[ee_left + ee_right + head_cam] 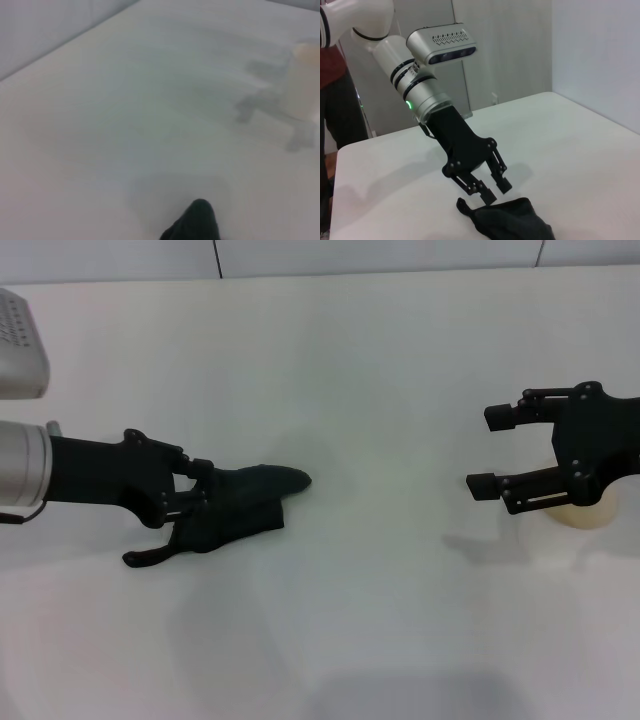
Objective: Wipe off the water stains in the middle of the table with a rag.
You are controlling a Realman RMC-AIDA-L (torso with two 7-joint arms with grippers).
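The dark green-black rag (245,502) lies crumpled on the white table (350,360), left of the middle, with its pointed tip toward the centre. My left gripper (197,490) is slightly open and hangs above the rag's left end. The right wrist view shows the left gripper (495,191) above the rag (512,222). The rag's tip (195,222) shows in the left wrist view. My right gripper (488,451) hangs open and empty at the right. No orange-brown water stain shows in any view.
A whitish plastic cup (585,515) stands on the table under my right gripper and also shows in the left wrist view (305,80). Thin dark seam lines (218,258) run up the wall behind the table's far edge.
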